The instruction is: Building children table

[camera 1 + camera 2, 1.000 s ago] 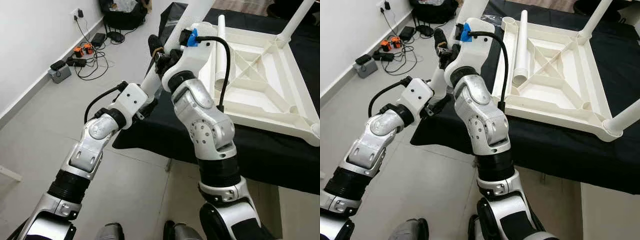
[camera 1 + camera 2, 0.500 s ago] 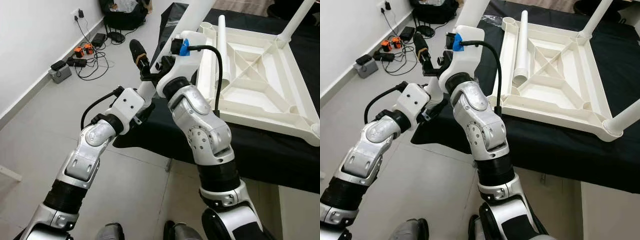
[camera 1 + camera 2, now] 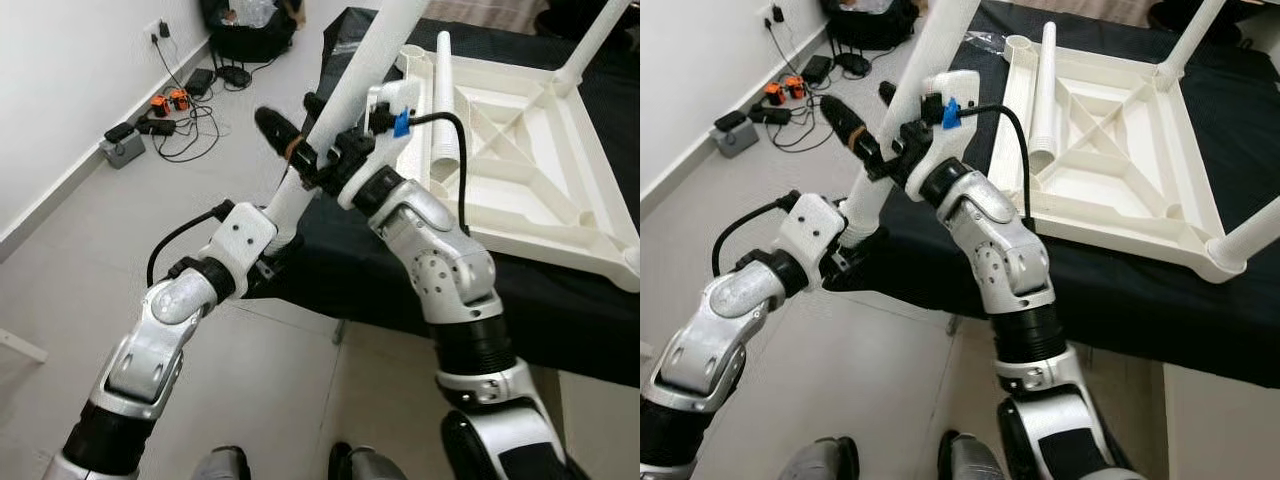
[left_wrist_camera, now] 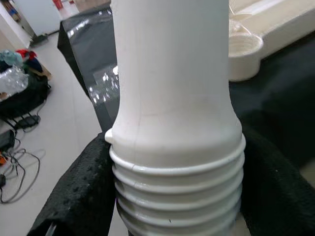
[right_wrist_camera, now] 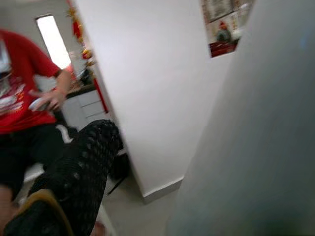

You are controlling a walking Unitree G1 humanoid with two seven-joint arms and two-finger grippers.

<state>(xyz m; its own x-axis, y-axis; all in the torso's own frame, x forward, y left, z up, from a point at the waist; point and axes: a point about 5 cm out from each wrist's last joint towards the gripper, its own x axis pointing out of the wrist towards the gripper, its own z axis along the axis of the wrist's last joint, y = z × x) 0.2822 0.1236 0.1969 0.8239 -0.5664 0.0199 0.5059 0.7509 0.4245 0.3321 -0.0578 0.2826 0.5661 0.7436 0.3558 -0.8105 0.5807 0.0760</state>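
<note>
Up front, the left pincer [image 4: 172, 196] clamps the threaded end of a white table leg [image 3: 352, 85], its two black fingers [image 4: 78, 191] pressed to either side of the ribbed screw section, as the left wrist view shows. The right pincer [image 3: 300, 135] meets the same leg higher up its shaft, one black finger [image 3: 275, 128] standing out to the robot's left of the tube and a second just visible against it; whether it actually squeezes the leg cannot be told. The leg slants upward and away from both silver arms, over the near left corner of the table [image 3: 1110, 290], which is draped in black cloth. On that cloth lies the white plastic tabletop [image 3: 1120, 150] upside down, its ribbed underside facing up, with an open round socket [image 3: 1017, 44] at the corner nearest the held leg, another leg [image 3: 1043, 90] lying loose inside the frame, and upright legs [image 3: 1188, 35] screwed in at the far and right corners. Left of the table, pale floor tiles [image 3: 90, 260] run to a white wall [image 3: 60, 70], where cables and chargers [image 3: 160, 110] trail from a socket. A person in a red shirt [image 5: 19, 93] sits blurred in the right wrist view.
</note>
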